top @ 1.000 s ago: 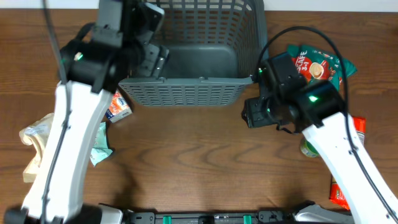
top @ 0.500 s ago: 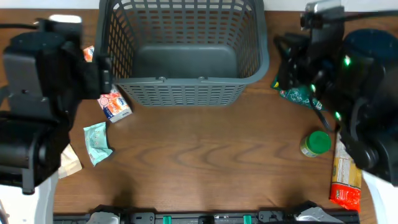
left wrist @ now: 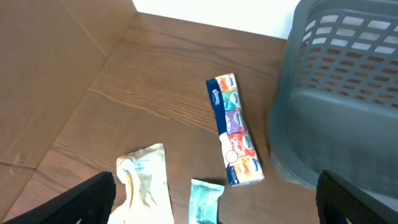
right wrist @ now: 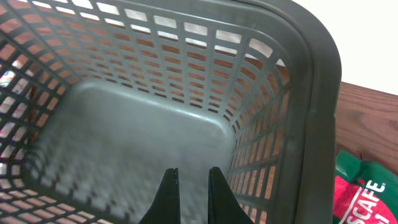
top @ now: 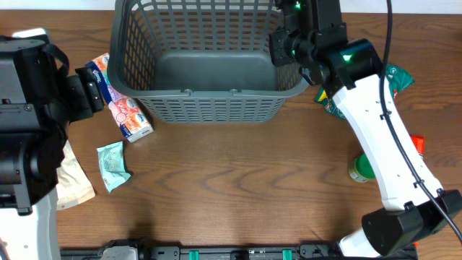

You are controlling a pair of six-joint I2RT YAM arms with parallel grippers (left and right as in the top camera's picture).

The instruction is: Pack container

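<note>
The container (top: 216,108) is a large dark grey slotted basket at the table's back; its floor (right wrist: 124,143) shows bare. My right gripper (right wrist: 193,177) hovers above its right side. It is shut, fingers close together with nothing between them. My left gripper (left wrist: 216,186) hovers left of the basket, wide open and empty. Below it lie a teal packet (left wrist: 205,202), a cream pouch (left wrist: 146,183) and a long tissue pack (left wrist: 235,130).
The tissue pack (top: 119,105) lies against the basket's left wall, the teal packet (top: 113,166) and cream pouch (top: 72,180) nearer the front. Right of the basket are a green-red coffee bag (top: 395,78), a green-lidded jar (top: 361,170) and an orange packet (top: 417,144).
My left arm has pulled back from the basket's left rim to the table's left side. The right arm has risen from the basket's front right to above its right side, and its gripper has shut.
</note>
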